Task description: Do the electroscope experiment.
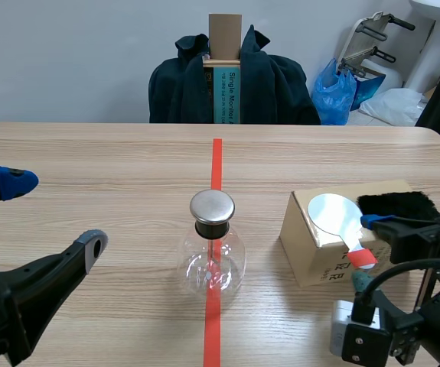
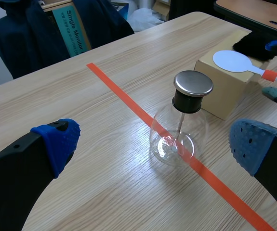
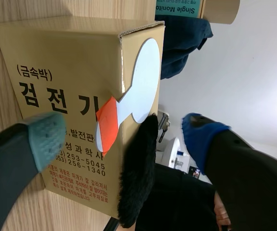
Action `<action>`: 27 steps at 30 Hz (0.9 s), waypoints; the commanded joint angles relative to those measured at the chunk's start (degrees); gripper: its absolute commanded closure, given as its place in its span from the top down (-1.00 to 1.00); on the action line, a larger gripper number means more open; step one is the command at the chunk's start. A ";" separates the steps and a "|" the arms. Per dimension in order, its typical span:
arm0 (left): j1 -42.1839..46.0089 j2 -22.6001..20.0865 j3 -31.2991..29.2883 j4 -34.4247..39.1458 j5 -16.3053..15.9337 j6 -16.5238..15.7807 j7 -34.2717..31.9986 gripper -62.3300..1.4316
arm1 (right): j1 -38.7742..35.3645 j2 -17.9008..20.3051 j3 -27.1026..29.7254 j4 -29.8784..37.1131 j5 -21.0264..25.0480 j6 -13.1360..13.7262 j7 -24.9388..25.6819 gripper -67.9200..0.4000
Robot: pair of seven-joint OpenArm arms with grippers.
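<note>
the electroscope [image 1: 212, 245] stands mid-frame on the tape line [image 1: 216, 160]. at lower right the right gripper [image 1: 367, 252] gapes empty around the paddle [image 1: 333, 212] handle on the box [image 1: 311, 256]. closing off-centre may flick the thin paddle off.

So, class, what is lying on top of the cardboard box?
On the cardboard box lie a white disc paddle with an orange-red handle end and black fur. The box's inside cannot be seen.
</note>
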 commanded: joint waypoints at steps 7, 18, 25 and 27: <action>0.11 0.13 0.31 0.87 -0.52 -0.04 -0.59 1.00 | 0.39 0.63 0.44 1.36 0.00 -0.55 -0.20 -0.70; 0.11 0.13 0.31 0.87 -0.13 -0.04 -0.37 1.00 | 0.39 0.66 0.44 1.36 -0.39 -0.52 -0.20 -0.97; 0.13 0.13 0.26 0.87 0.35 0.00 2.84 1.00 | 0.04 1.62 1.57 1.79 0.48 -2.45 0.74 -0.97; 0.13 0.13 0.26 0.87 1.53 0.00 4.09 1.00 | -0.26 2.67 2.10 2.60 2.38 -5.33 1.49 -0.97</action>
